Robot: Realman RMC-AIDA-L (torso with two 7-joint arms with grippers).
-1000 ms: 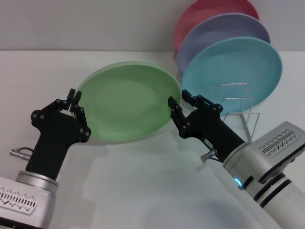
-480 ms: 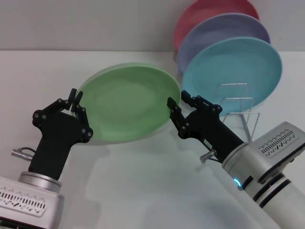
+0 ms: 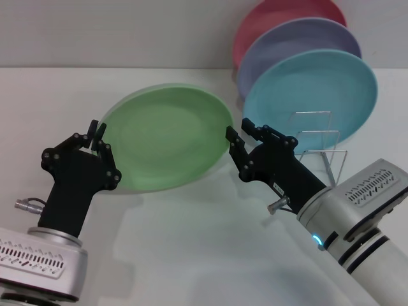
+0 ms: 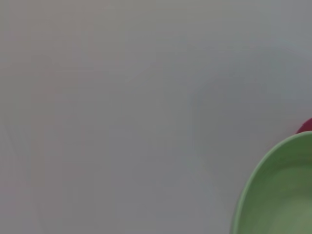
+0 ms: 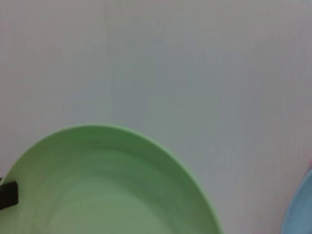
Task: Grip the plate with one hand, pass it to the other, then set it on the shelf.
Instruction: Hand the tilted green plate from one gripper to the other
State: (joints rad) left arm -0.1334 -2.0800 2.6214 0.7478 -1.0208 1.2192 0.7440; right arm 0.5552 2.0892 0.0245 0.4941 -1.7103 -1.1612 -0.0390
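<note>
The light green plate [image 3: 169, 137] hangs tilted above the white table, also seen in the left wrist view [image 4: 282, 195] and the right wrist view [image 5: 107, 185]. My left gripper [image 3: 99, 137] is shut on its left rim and carries it. My right gripper [image 3: 240, 132] is open at the plate's right rim, with one finger [image 3: 231, 136] just in front of the edge. The shelf [image 3: 317, 137], a silver wire rack, stands right behind the right gripper, and its front loops show bare.
A light blue plate [image 3: 319, 95], a lavender plate [image 3: 299, 38] and a pink plate [image 3: 274, 16] stand upright in the rack's rear slots at the far right. The white table [image 3: 191, 242] spreads below the arms. A grey wall runs behind.
The green plate has shifted slightly left, so its right rim sits less deep between the right gripper's fingers. The right gripper stayed put. The left gripper barely moved.
</note>
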